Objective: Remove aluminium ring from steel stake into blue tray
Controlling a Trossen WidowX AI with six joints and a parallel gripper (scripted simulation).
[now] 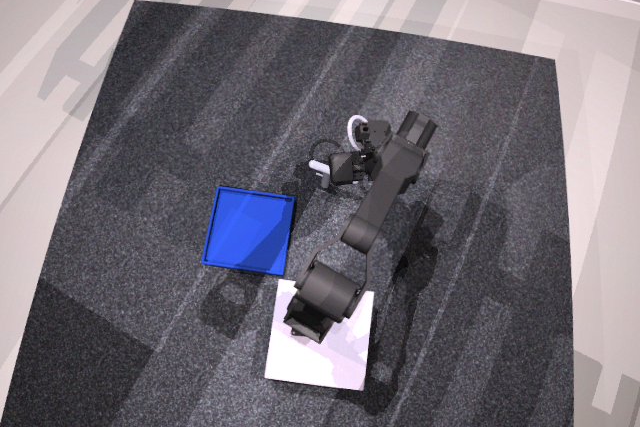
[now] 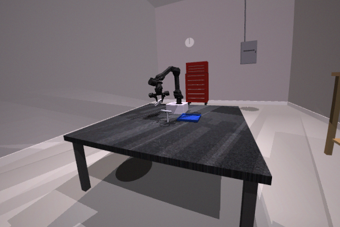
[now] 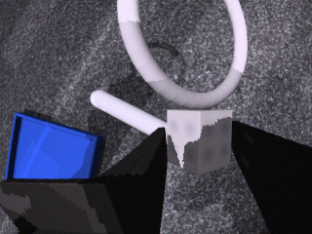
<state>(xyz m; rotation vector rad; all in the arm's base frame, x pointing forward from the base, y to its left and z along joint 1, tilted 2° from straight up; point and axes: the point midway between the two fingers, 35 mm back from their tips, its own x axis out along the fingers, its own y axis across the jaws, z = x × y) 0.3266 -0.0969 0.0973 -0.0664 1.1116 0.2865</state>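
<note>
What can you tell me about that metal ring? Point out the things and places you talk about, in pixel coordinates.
The aluminium ring (image 1: 349, 131) (image 2: 158, 102) (image 3: 133, 46) is a smooth, pale, round-sectioned hoop with a blocky welded tab (image 3: 183, 128). The end effector (image 1: 361, 156) (image 2: 159, 101) (image 3: 197, 132) grips it by this tab. It hangs tilted above the dark table (image 1: 155, 153) (image 2: 164, 144), off the stake and outside the blue tray.

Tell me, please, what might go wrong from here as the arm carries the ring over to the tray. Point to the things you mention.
The gripper (image 1: 360, 156) (image 2: 159, 100) (image 3: 197, 132) holds the ring (image 1: 350, 131) (image 2: 157, 102) (image 3: 168, 90) only by its tab (image 3: 199, 141), so the ring could twist or droop. The stake's cross-bar (image 1: 318, 167) (image 2: 166, 110) (image 3: 128, 113) stands close to the gripper on the tray side and might be struck. The ring is tilted, so it may land on the rim of the blue tray (image 1: 250, 231) (image 2: 189, 117) (image 3: 51, 151).
</note>
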